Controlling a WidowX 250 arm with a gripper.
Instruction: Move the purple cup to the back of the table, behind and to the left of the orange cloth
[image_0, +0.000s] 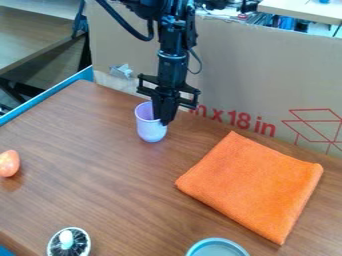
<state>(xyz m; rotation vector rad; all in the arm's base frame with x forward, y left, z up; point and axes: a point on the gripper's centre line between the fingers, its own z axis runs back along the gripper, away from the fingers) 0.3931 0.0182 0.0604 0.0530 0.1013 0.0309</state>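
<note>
Far L, a speckled orange egg (8, 163) lies on the brown tabletop (100, 185), w/ a round metallic piece w/ a white knob (67, 241) nearer the camera. L of center, a lilac cup (150, 131) stands roughly upright, mouth up, base apparently on the wood. At its R side, the black gripper (164, 120) hangs nearly vert. at the rim, its tip overlapping the cup's mouth & wall; whether it's clamped on the cup or spread apart can't be told from this angle. Handling the cup well prob. calls for a light, even hold on the wall near the rim, since a hard squeeze could flex or tip a thin-looking piece. Any lift is best slow & straight up, w/ the cup level, as an off-center hold at one side may let it swing or twist. R of the cup, a pale teal dish (216, 240) sits at the near edge of view, & a folded orange cloth (250, 185) lies flat; a low sideways drag that way could catch the cloth's edge. Bkgd: a printed cardboard panel (267, 85) rises close behind the gripper, so rearward moves should be small & careful.
</note>
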